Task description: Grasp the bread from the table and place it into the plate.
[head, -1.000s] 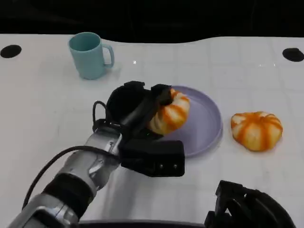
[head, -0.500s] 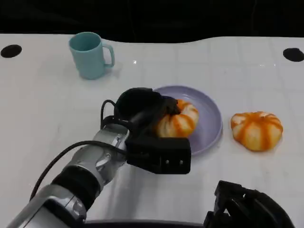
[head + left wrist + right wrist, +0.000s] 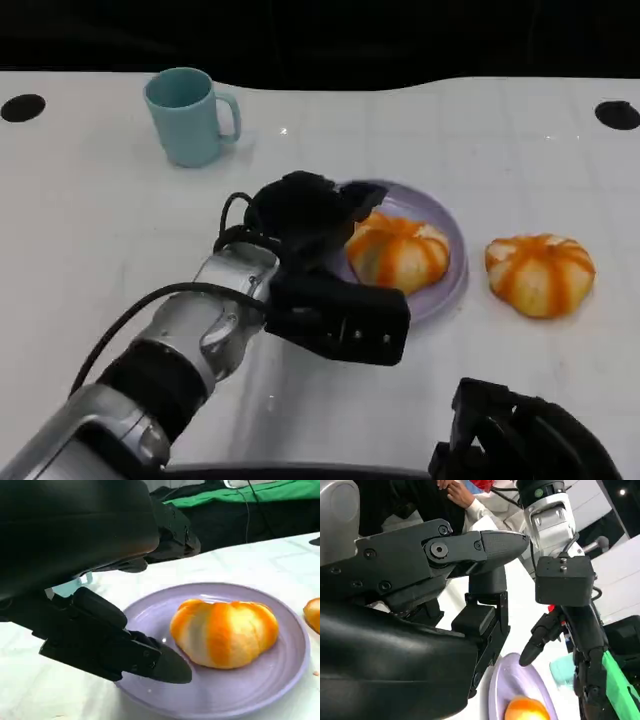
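Nearest to the robot's body, the right hand (image 3: 520,440) is held above the table's front edge, a dark bulk whose fingers I cannot tell as clenched or spread.

A little farther in, the left hand (image 3: 305,215) reaches over the near-left rim of the plate (image 3: 450,240). Its fingers (image 3: 125,650) are apart and hold nothing; one fingertip hovers above the plate just beside the bread (image 3: 398,251), with a small gap between them.

The bread sits on the plate, near its middle, resting flat. It is a round, domed bun, glossy orange with pale cream stripes running from the top down the sides like pumpkin segments. The plate is lilac, shallow, with a raised rim.

To the right, on the white table (image 3: 90,230), lies a second bun (image 3: 540,273) of the same striped kind, just beside the plate but apart from it.

Farthest back, at the left, a teal mug (image 3: 188,116) stands upright, handle to the right.
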You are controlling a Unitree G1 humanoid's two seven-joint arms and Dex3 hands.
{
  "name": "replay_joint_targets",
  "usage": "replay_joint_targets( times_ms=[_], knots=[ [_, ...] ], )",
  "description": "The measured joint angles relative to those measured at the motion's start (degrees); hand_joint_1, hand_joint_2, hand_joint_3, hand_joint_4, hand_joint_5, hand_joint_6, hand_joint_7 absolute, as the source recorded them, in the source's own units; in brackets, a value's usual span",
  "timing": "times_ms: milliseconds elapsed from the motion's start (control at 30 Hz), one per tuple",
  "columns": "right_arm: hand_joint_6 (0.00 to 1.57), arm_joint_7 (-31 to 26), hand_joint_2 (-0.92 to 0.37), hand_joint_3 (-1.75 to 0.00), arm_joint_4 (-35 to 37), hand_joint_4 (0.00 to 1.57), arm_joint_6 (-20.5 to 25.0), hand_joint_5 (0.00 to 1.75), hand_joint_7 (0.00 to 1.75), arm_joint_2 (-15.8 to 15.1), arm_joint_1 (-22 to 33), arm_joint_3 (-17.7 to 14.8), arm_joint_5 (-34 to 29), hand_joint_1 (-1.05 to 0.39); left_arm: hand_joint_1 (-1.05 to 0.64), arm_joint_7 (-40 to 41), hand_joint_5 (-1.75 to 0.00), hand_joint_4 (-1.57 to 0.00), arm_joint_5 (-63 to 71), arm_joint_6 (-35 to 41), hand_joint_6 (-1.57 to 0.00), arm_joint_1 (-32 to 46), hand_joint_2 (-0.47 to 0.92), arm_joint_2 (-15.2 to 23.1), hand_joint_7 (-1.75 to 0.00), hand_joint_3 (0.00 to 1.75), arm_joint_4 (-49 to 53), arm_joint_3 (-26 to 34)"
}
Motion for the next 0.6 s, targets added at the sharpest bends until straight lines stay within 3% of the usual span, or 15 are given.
replay_joint_targets(
  times_ms=[367,500,567,600],
  knots=[
    [0.79,0.3,-0.92,-0.22,1.2,0.87,-1.1,1.58,1.37,0.1,-0.1,0.0,0.0,-0.73,-0.58,0.6,-0.34,-0.69,-3.8,-3.1,-0.56,6.5,0.92,3.7,-0.11,0.11,-10.0,3.6],
    [0.78,0.0,-0.92,-0.24,0.7,0.87,-1.0,1.58,1.37,0.0,0.3,0.0,-0.1,-0.71,-0.53,2.2,-1.01,-0.63,-8.5,-8.3,-0.76,11.3,0.92,5.2,-0.15,0.09,-14.9,7.6],
    [0.78,-0.1,-0.92,-0.24,0.4,0.87,-1.0,1.58,1.38,0.0,0.5,0.0,-0.1,-0.71,-0.53,3.6,-1.14,-0.64,-11.2,-11.3,-0.8,13.7,0.92,5.4,-0.21,0.08,-16.5,9.7],
    [0.78,-0.2,-0.92,-0.25,0.3,0.87,-1.0,1.59,1.38,0.0,0.6,0.0,-0.1,-0.71,-0.52,4.1,-1.24,-0.63,-12.4,-12.5,-0.7,14.7,0.92,5.4,-0.5,0.08,-16.9,10.6]
  ],
)
